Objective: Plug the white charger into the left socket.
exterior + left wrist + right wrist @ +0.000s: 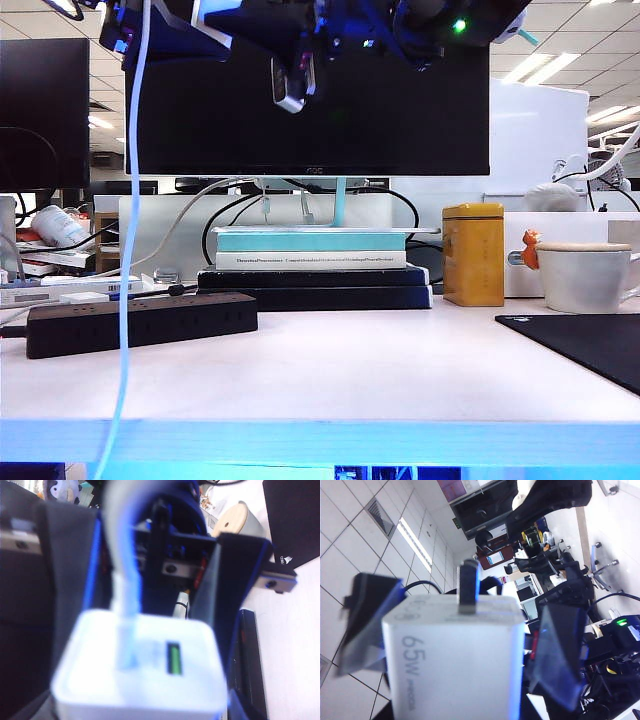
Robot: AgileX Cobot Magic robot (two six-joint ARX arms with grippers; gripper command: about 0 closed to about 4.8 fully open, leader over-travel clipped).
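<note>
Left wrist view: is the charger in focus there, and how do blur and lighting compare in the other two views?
Left wrist view: white charger and its cable are badly blurred, too near the lens, between the left hand fingers; the table behind is sharper. Right wrist view: charger body is soft, its "65W" print readable, ceiling light glaring. Exterior view: power strip and books sharp, hands cut off at the top, blue tint along the table edge.

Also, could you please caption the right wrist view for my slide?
Right tool holds the white charger aloft, prong pointing away, ceiling panels behind.
</note>
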